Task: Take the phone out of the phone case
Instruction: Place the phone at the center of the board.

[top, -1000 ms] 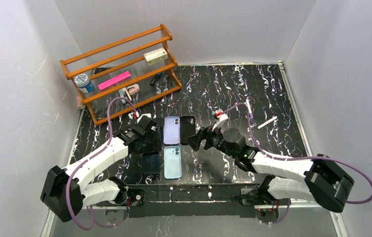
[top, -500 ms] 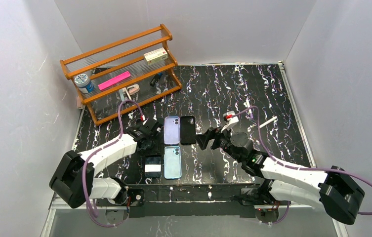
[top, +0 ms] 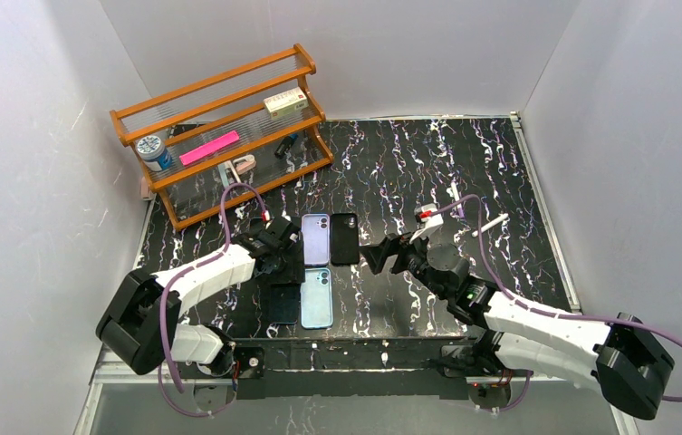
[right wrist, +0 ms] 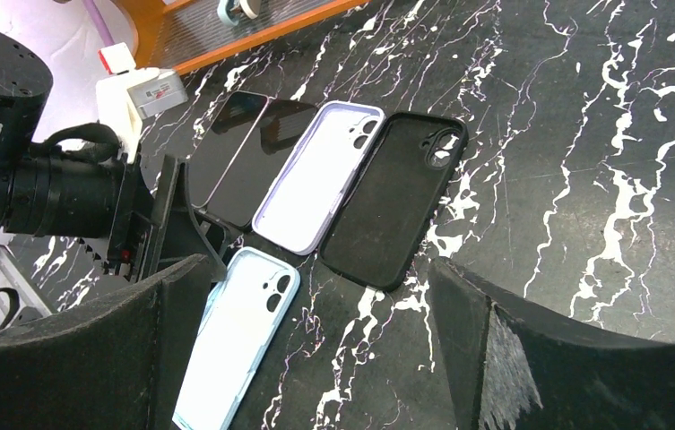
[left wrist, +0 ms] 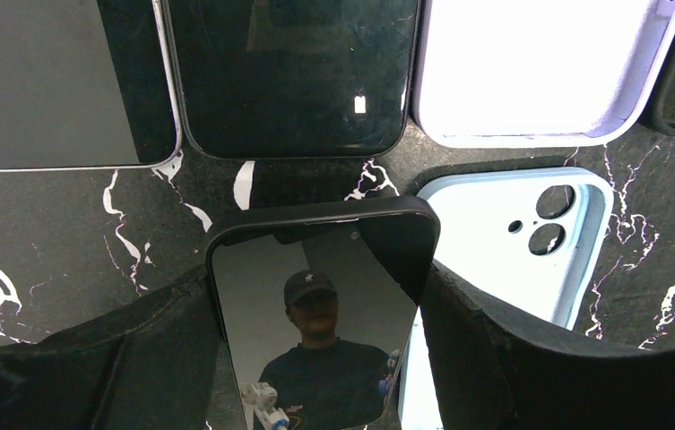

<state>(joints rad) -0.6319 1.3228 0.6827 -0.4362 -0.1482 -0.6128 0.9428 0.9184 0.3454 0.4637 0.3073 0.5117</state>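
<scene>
One black phone (left wrist: 320,340) rests screen-up on the tabletop (top: 518,163), just left of the light blue case (left wrist: 513,251) and inside its own black case. The left end effector (left wrist: 317,287) is spread, one finger (left wrist: 91,376) on each side of that phone; whether they touch it cannot be told. The right end effector (right wrist: 315,278) is spread too, holding nothing. Beyond lie two more phones (left wrist: 293,76), a lavender case (left wrist: 540,72) and a black case (right wrist: 396,197); a wooden rack (top: 219,136) stands farthest.
</scene>
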